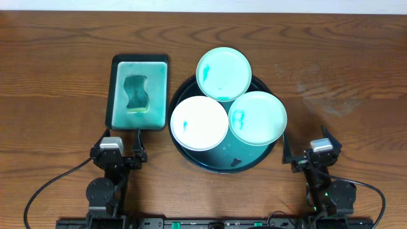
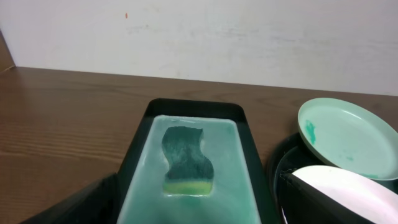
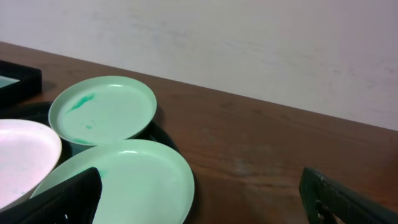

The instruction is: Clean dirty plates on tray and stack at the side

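Note:
The round black-rimmed tray (image 1: pixel 216 166) holds three plates, each smeared blue-teal: a mint one at the back (image 1: pixel 223 73), a white one at front left (image 1: pixel 199 123) and a pale mint one at front right (image 1: pixel 257 117). My left gripper (image 1: pixel 121 141) is open near the front edge, just short of the sponge dish. My right gripper (image 1: pixel 306 147) is open too, right of the tray. In the left wrist view the open gripper (image 2: pixel 196 208) frames the dish. In the right wrist view the gripper (image 3: pixel 205 202) spans the front right plate's (image 3: pixel 137 180) edge and bare table, holding nothing.
A rectangular green sponge dish (image 1: pixel 159 60) with a dark green sponge (image 1: pixel 135 93) lies left of the tray. A small dark bit (image 1: pixel 236 161) sits on the tray's teal floor at the front. Brown wooden table (image 1: pixel 343 70) stretches right of the tray.

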